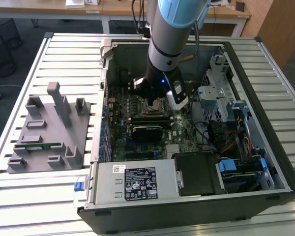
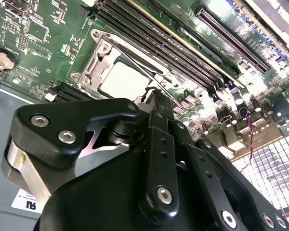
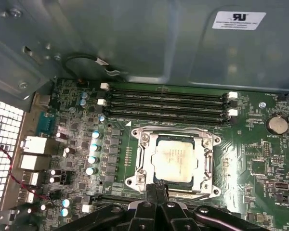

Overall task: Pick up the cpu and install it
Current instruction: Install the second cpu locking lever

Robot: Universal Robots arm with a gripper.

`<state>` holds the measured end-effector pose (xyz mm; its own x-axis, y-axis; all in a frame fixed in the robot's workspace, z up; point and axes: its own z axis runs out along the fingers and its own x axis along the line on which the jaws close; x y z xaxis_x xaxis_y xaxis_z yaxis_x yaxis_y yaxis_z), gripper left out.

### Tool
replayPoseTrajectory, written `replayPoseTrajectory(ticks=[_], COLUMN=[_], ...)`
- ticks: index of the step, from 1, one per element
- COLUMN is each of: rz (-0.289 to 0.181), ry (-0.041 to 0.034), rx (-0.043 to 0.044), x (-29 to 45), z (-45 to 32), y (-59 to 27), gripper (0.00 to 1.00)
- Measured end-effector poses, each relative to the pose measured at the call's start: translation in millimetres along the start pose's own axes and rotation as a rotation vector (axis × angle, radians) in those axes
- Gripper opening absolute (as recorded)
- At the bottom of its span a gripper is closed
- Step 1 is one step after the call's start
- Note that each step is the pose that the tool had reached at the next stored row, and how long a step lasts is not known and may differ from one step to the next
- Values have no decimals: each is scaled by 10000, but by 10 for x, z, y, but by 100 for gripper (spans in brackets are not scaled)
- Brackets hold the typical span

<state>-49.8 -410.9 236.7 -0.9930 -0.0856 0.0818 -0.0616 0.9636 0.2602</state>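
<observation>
The cpu (image 3: pixel 172 160) lies seated in the motherboard socket (image 3: pixel 143 169) inside the open computer case (image 1: pixel 265 162). The end effector (image 3: pixel 156 190) stands just beside it — fingers pressed together, pinching nothing. The chip is judged light, rigid and fragile — best gripped by its edges.

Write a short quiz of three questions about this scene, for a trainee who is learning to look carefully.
1. True or false: the cpu lies on the grey tray.
2. Choose one. The pincer is: A) wide open; B) shut, holding nothing, beside the socket; C) shut on a memory stick.
3. What colour is the board that carries the socket?

Key: 1 false, the cpu sits in the socket; 2 B; 3 green.
</observation>
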Motion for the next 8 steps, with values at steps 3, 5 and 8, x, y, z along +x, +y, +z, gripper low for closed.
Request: replayPoseTrajectory(ticks=[3, 5, 8], rz=[45, 52, 52], ry=[172, 192, 196], rx=[-11, -13, -15], x=[-27, -27, -26], z=[-6, -11, -41], y=[-5, -3, 5], gripper=[11, 11, 11])
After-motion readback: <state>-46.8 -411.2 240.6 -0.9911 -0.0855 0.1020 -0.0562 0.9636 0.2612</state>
